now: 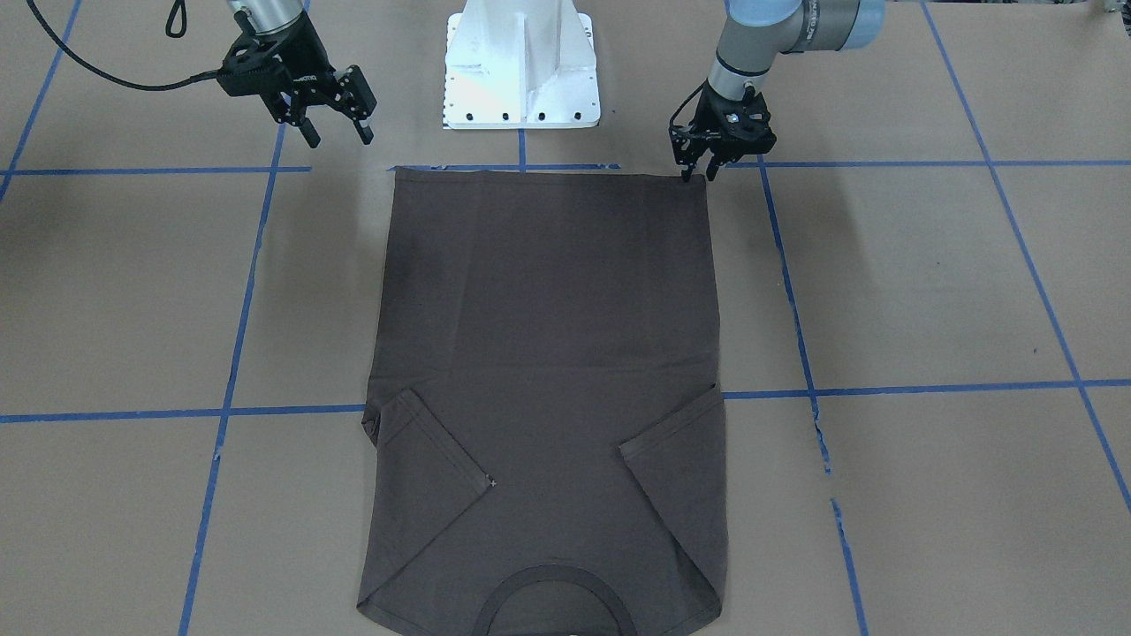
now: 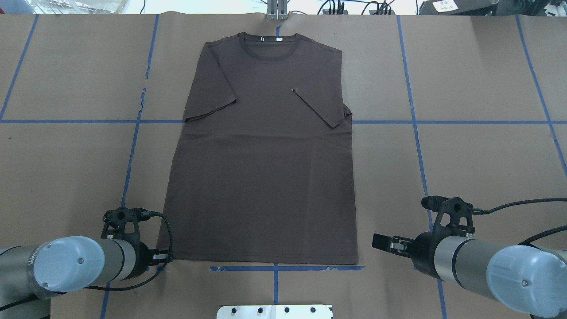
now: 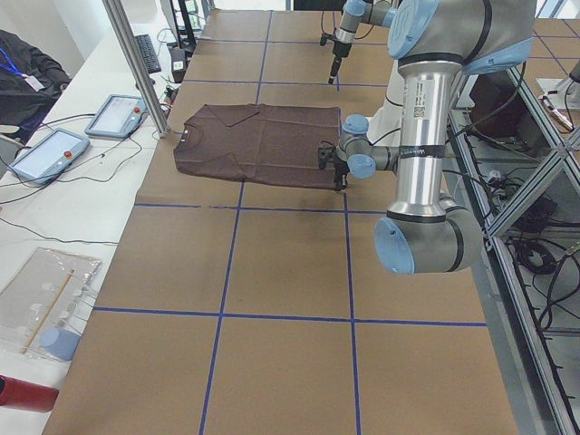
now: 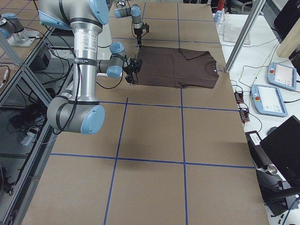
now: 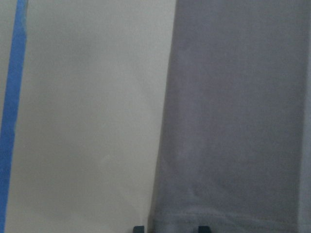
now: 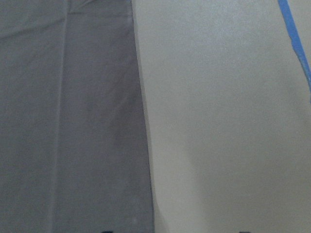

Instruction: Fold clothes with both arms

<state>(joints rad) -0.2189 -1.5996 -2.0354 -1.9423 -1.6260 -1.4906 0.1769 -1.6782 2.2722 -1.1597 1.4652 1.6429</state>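
Observation:
The dark brown-grey T-shirt (image 1: 548,353) (image 2: 266,177) lies flat on the brown table, collar (image 2: 268,46) away from the robot and both sleeves folded in over the chest. My left gripper (image 1: 700,172) (image 2: 161,258) is down at the hem's left corner. In the left wrist view its fingertips (image 5: 138,228) stand narrowly open astride the shirt's side edge (image 5: 160,145), and the fabric lies flat. My right gripper (image 1: 338,139) (image 2: 381,241) hangs wide open above the table, just outside the hem's right corner (image 2: 356,259). The right wrist view shows the shirt (image 6: 68,121) and bare table.
The white pedestal (image 1: 521,71) (image 2: 274,311) stands just behind the hem. Blue tape lines (image 2: 416,122) grid the brown table cover. A metal post (image 3: 136,63) rises near the collar end, with tablets (image 3: 113,113) on the desk beyond.

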